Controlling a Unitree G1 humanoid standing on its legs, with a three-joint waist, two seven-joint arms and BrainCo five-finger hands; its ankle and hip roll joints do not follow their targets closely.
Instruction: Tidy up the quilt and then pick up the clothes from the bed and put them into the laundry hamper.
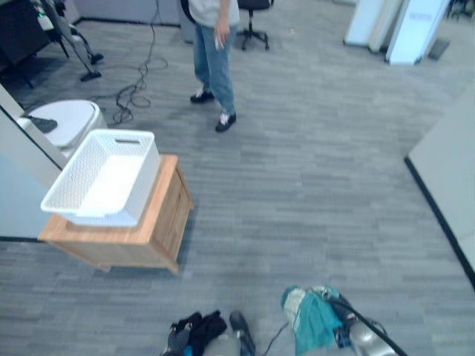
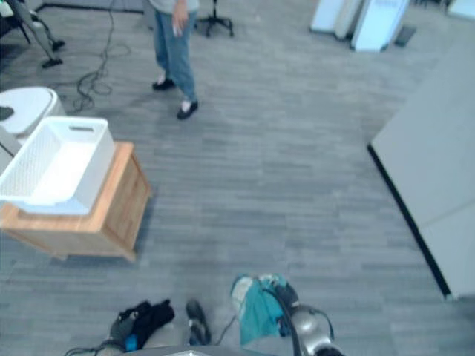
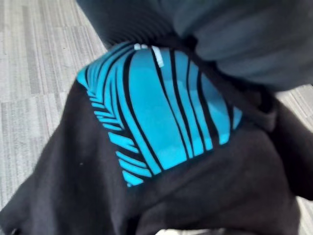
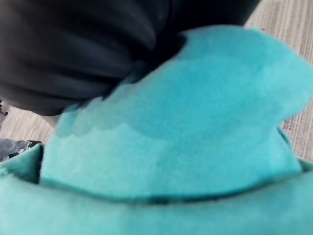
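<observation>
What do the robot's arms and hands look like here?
The right arm is rounded, silver-grey metal. The left hand and the right hand each have the back under a dark, faintly ribbed cover.

- wooden cabinet at left on grey carpet floor, light wood top, panelled side
- person in jeans and dark shoes standing well beyond it, light top, one hand hanging down
- black office chair on castors just behind the person
- loose black cable snaking over the carpet, left of the person
- white toilet beside the cabinet, small dark object on top
- white panels leaning far right
- pale slab with dark edge at right
</observation>
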